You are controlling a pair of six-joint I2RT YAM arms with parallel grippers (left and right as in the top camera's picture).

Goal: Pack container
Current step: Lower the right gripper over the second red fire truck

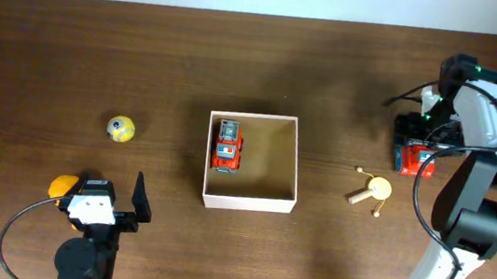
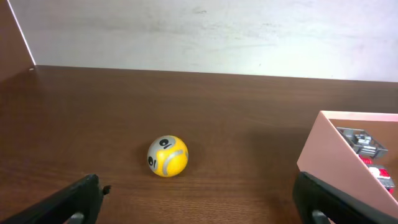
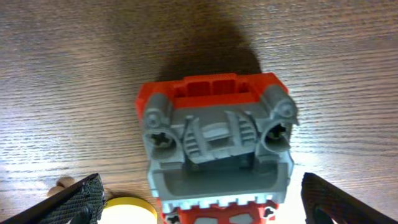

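The container is a shallow square white-walled box with a tan inside at mid table. A red and grey toy truck lies in its left part. In the left wrist view the container's wall shows at the right. My left gripper is open and empty at the front left, facing a yellow ball that lies apart from its fingers. My right gripper is open above a second red and grey toy truck. Its fingers straddle that truck without closing on it.
The yellow ball lies left of the container. An orange object sits by my left gripper's left finger. A yellow rattle drum with a handle and beads on strings lies between the container and the right truck; its yellow disc shows in the right wrist view.
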